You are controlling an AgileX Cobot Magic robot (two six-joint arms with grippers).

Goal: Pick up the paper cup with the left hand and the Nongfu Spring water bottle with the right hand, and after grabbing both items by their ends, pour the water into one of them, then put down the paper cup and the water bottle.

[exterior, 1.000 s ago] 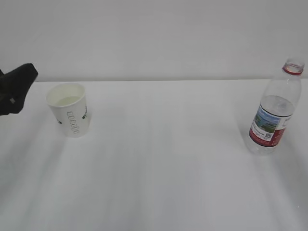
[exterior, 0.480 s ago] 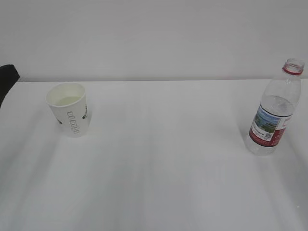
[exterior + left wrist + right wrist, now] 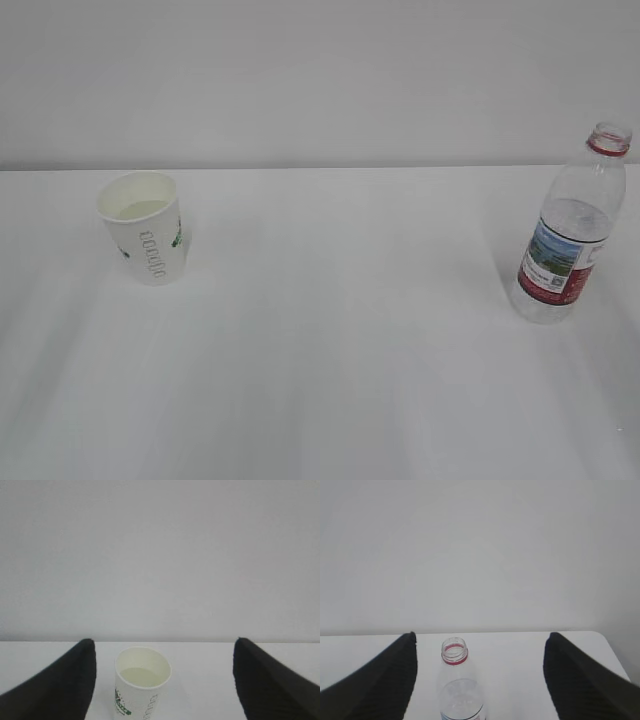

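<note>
The white paper cup [image 3: 145,228] with green lettering stands upright at the table's left, a pale pool of water [image 3: 141,209] inside it. The clear Nongfu Spring water bottle [image 3: 567,243], capless with a red neck ring and red label, stands upright at the right. Neither arm shows in the exterior view. In the left wrist view the cup [image 3: 141,685] stands ahead of my open left gripper [image 3: 164,652], nearer its left finger and untouched. In the right wrist view the bottle [image 3: 458,685] stands ahead of my open right gripper [image 3: 480,647], left of centre, with wide gaps on both sides.
The white table [image 3: 340,330] runs back to a plain pale wall [image 3: 320,80]. In the right wrist view the table's far right corner [image 3: 600,636] shows beyond the bottle.
The left arm, seen at the far left edge a second ago, has drawn back out of the exterior view. Cup and bottle have not moved.
</note>
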